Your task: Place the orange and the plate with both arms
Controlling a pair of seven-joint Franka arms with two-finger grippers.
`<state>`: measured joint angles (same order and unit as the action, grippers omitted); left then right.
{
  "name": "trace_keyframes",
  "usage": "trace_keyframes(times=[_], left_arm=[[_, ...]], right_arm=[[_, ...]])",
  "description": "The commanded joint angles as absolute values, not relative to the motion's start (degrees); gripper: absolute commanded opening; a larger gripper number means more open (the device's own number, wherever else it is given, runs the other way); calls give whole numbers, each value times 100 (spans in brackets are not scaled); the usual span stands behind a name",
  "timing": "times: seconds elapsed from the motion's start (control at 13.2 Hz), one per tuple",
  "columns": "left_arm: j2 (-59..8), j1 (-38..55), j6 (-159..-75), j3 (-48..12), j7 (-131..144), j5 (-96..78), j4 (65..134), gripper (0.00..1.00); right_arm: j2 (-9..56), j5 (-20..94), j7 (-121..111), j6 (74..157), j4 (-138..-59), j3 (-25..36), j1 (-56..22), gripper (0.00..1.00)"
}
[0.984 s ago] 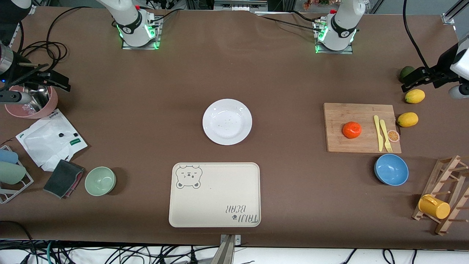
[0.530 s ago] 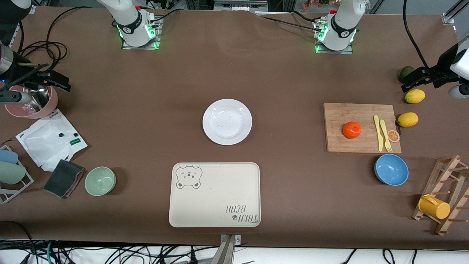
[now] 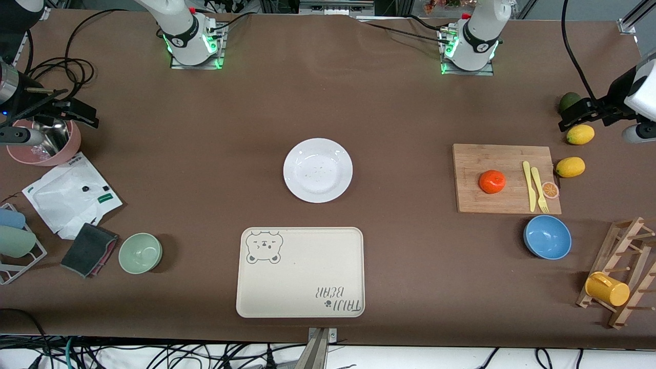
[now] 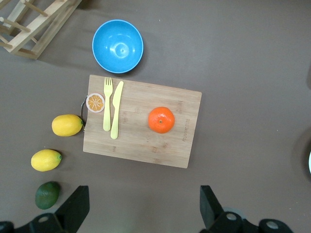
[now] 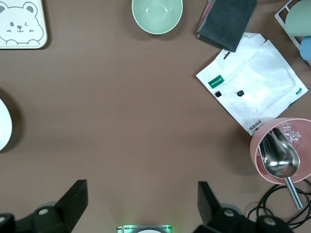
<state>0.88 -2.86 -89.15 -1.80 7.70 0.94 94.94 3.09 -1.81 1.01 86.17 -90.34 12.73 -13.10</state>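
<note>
Nothing of my task is done, as far as I can judge. The bench (image 3: 215, 154) carries everything untouched. The bear-print tray (image 3: 300, 271), nearest the front camera, is bare. The cutting board (image 3: 505, 178) lies toward my left arm's end. The plate (image 3: 318, 169) sits mid-bench, farther from the front camera than the tray. The orange (image 3: 492, 181) rests on the board. My left end effector (image 4: 141, 213) hangs high over the board, wide open, holding nothing. My right end effector (image 5: 138, 211) waits high over its own end, wide open, empty. Both pickups remain.
</note>
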Motion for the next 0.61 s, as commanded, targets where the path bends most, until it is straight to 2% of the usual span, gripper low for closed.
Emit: trace_keyframes(times=[0.0,0.53], left_arm=[[9,-299,-8851,-185,668,-35,9439,100],[-97,-334,-8965,-158,659,-26,9439,100]], right_arm=[[255,-193,158,8561,-9044,1266,-1318,100],[255,-193,158,8561,-9044,1266,-1318,100]])
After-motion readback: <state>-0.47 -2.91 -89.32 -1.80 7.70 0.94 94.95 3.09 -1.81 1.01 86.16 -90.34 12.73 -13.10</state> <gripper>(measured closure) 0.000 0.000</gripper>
